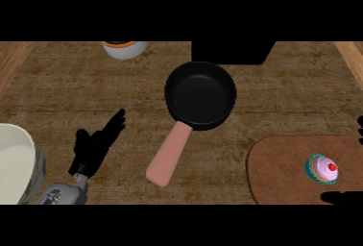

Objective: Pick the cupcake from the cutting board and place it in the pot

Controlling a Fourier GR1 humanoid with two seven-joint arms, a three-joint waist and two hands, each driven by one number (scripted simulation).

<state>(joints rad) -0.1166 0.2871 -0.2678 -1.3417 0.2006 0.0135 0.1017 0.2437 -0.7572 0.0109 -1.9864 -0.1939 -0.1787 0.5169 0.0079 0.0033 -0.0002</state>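
Note:
A cupcake with pink frosting, a red cherry and a teal wrapper stands upright on the brown cutting board at the lower right. In the middle of the counter lies a black pan, its pink handle pointing toward me. My left hand rests open at the lower left, fingers straight and pointing up, holding nothing. Only dark bits of my right hand show at the lower right edge, above and below the cupcake's level and apart from it.
A large white vessel fills the left edge beside my left forearm. A white cup with an orange rim and dark contents stands at the back, and a black block sits behind the pan. Wooden strips line both sides.

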